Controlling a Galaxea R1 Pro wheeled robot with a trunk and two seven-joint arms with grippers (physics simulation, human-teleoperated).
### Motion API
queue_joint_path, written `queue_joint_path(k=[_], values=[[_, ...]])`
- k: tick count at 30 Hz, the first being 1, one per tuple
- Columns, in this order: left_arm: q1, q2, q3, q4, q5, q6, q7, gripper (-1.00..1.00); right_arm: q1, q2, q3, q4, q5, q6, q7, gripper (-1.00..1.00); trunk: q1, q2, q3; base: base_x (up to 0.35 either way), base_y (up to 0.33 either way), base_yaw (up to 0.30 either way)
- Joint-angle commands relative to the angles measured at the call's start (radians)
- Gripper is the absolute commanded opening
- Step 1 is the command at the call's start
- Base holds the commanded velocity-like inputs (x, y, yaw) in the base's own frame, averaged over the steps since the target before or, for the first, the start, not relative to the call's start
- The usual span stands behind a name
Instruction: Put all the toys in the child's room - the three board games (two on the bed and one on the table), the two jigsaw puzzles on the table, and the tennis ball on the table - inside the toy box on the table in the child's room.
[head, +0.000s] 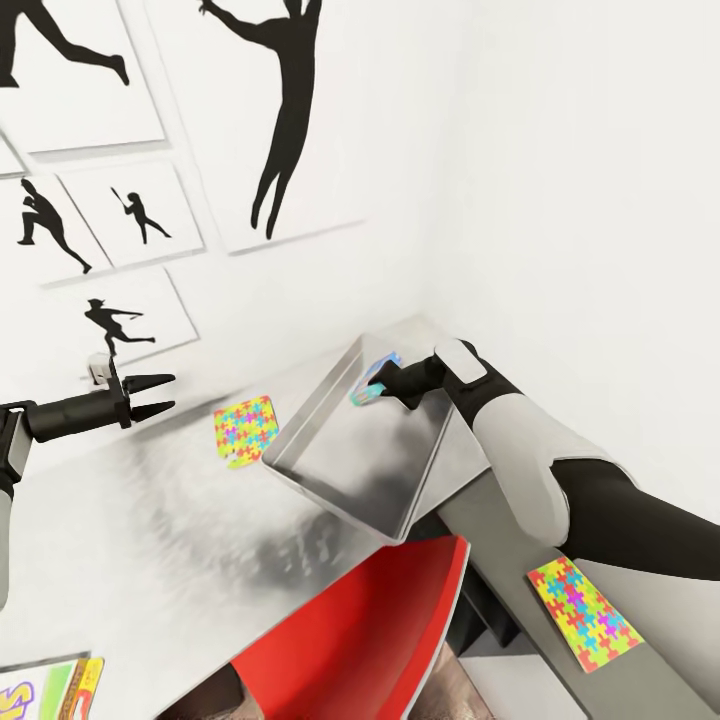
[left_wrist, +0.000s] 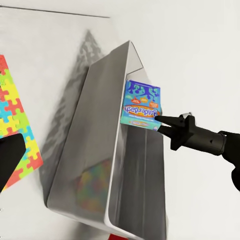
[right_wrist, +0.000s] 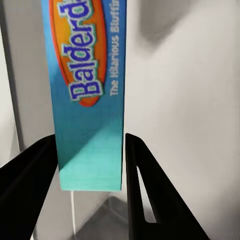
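Blue-green cardboard: the game (right_wrist: 90, 95) hangs over the bin's (head: 330, 480) opening, the right gripper (head: 378, 385) closed across its narrow edges. It looks light, stiff and slick; that edge hold seems best. The left gripper (head: 160, 395) waits open over the table (head: 110, 530).

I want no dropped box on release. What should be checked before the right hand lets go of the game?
1. Board game between the right hand fingers: ok.
2. Game above the toy box opening: ok.
3. Box interior free: ok.
4. Left hand away from the bin, open: ok.
5. Puzzle beside the box, not under it: ok.
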Motion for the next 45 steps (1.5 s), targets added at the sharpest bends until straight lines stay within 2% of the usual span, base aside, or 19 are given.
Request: queue_joint_path(k=[1,21,34,45], values=[[-0.001,-0.001,0.004,0.000,-0.010,0.010,-0.008,1.00,-0.001,0.001,-0.005,-0.001,-0.007,0.002,-0.008,-1.00,0.000,-0.002,-0.003,0.000,0.000,0.000],[-0.001,0.000,0.004,-0.002,-0.010,0.010,-0.008,1.00,-0.001,0.001,-0.004,-0.038,-0.008,0.002,-0.006,-1.00,0.000,-0.002,-0.036,0.000,0.000,0.000],[-0.001,0.000,0.004,-0.002,-0.010,0.010,-0.008,1.00,-0.001,0.001,-0.002,-0.049,-0.008,-0.021,-0.006,-1.00,0.000,-0.002,-0.039,0.000,0.000,0.000],[-0.001,0.000,0.004,-0.002,-0.010,0.010,-0.008,1.00,-0.001,0.001,-0.002,-0.050,-0.009,-0.024,-0.002,-1.00,0.000,-0.002,-0.055,0.000,0.000,0.000]])
